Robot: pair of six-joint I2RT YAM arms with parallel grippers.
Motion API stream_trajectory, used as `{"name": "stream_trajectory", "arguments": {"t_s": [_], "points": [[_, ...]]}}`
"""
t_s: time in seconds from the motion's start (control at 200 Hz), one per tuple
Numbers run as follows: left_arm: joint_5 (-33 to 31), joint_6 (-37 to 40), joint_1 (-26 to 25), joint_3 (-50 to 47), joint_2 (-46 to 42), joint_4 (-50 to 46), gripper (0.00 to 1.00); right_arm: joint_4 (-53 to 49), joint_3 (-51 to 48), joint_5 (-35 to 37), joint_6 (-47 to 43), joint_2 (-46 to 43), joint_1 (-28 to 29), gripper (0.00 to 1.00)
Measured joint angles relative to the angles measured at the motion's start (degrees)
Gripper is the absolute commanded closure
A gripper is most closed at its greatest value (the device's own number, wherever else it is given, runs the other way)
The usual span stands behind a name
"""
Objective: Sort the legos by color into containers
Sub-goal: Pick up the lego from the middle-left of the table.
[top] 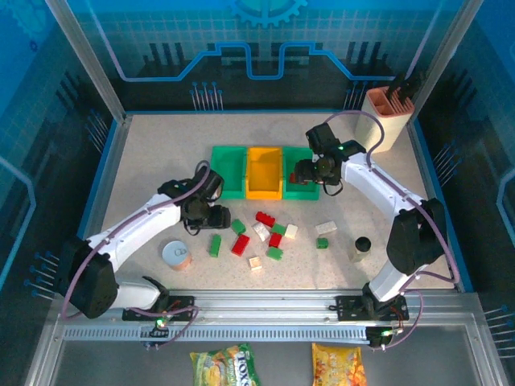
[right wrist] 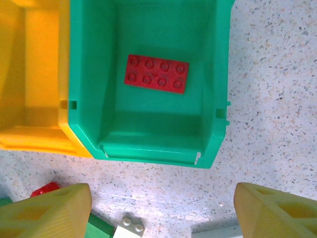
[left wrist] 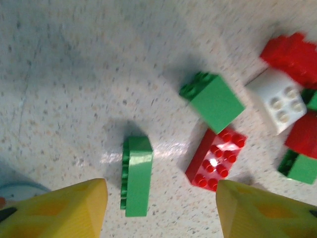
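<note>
**Lego sort: both claws spread wide, both empty**

The left gripper (top: 211, 219) is hovering low over the speckled table (top: 145, 161), at the left edge of the loose pile. In the left wrist view its yellow fingers (left wrist: 54, 210) are standing wide apart and gripping nothing. A long green plastic brick (left wrist: 137, 176) is lying on its side just ahead of the left finger. A red eight-stud plastic brick (left wrist: 216, 158) is sitting closer to the right finger, and neither finger is touching either brick. Farther out, a square green brick (left wrist: 215, 101) and a white four-stud brick (left wrist: 277, 101) are lying near each other. The white one is resting against more red pieces.

The right gripper (top: 310, 173) is hanging over the right-hand green plastic bin (top: 302, 193). In the right wrist view its fingers (right wrist: 277, 210) are also spread wide, with nothing between them. A flat red eight-stud plate (right wrist: 156, 73) is lying studs-up on the floor of that bin, apart from the walls.

The orange-yellow plastic bin (top: 264, 171) is touching that bin's left wall, and the left-hand green plastic bin (top: 229, 170) is sitting on the far side of it.

The remaining red, green and cream bricks (top: 275, 240) are lying scattered on the table in front of the bins, between the two arms. A round tin can (top: 176, 256) is standing near the left arm. A small dark-capped bottle (top: 363, 244) is standing near the right arm. A tall beige holder (top: 388, 112) is standing in the far right corner.
</note>
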Motion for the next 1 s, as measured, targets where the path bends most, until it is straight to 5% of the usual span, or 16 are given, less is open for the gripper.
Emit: {"name": "stream_trajectory", "arguments": {"t_s": [1.001], "points": [[-1.14,-6.01,-5.29,-7.63,8.46,4.42,0.72,0.2,-0.24,-1.51,-0.81,0.0,0.0,0.24]]}}
